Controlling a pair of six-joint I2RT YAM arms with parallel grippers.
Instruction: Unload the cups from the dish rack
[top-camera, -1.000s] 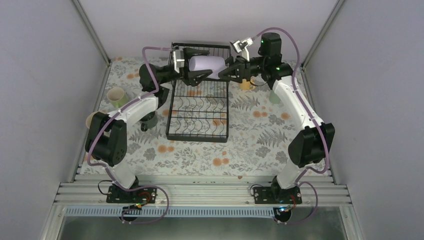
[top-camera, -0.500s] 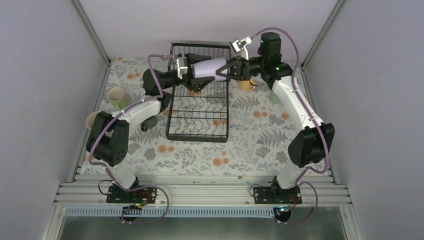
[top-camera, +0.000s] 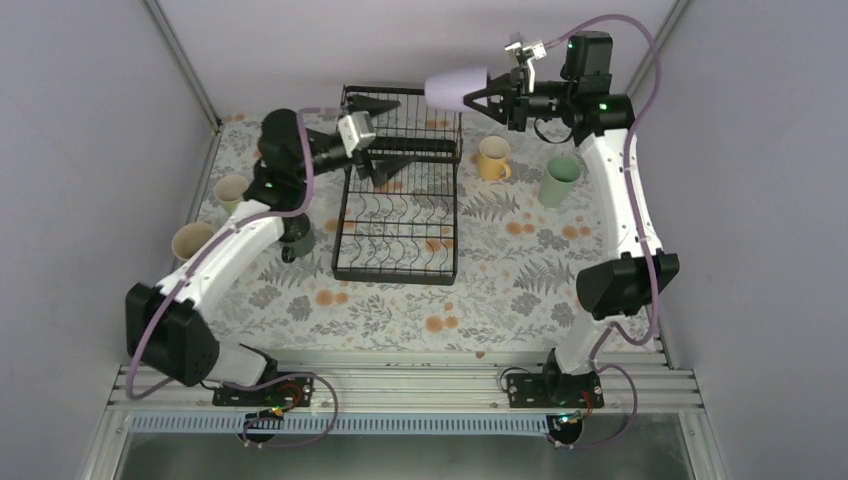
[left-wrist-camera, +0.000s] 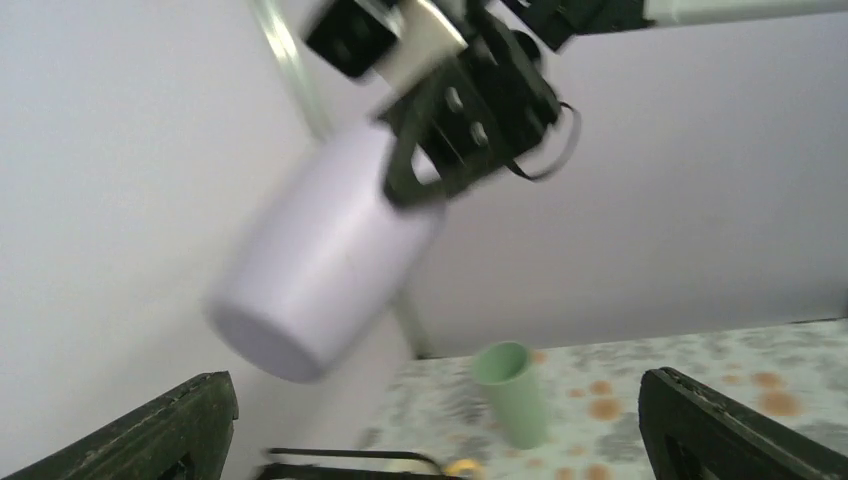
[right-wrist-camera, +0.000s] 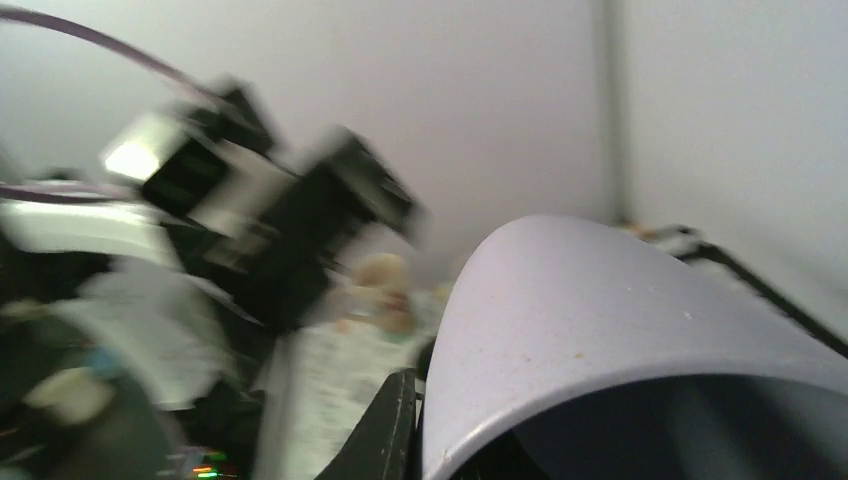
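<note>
Lavender cup (top-camera: 455, 88) is off the dish rack (top-camera: 395, 275), in the air above the rack's far right corner. Right pincer (top-camera: 487, 97) is clamped on its open end. The cup lies roughly on its side, base pointing away from the pincer.

Left pincer (top-camera: 383, 163) hangs over the rack's upper shelf with its fingers spread wide and nothing between them.

Handling, as we judge it: a small handleless tumbler, light, with a rigid wall that won't give under the clamp. The surface looks smooth, so likely slippery. Held at the rim, the whole body sticks out past the fingers, so it could pivot or slide out on a fast swing.

The rim pinch is fine for transit. We'd tip it upright before letting go and set it down gently. We can't tell the material, so we treat it as breakable.

The obvious drop zone is the table (top-camera: 500, 290) right of the rack, near the yellow mug (top-camera: 491, 160) and mint tumbler (top-camera: 560, 181) but not touching them.
</note>
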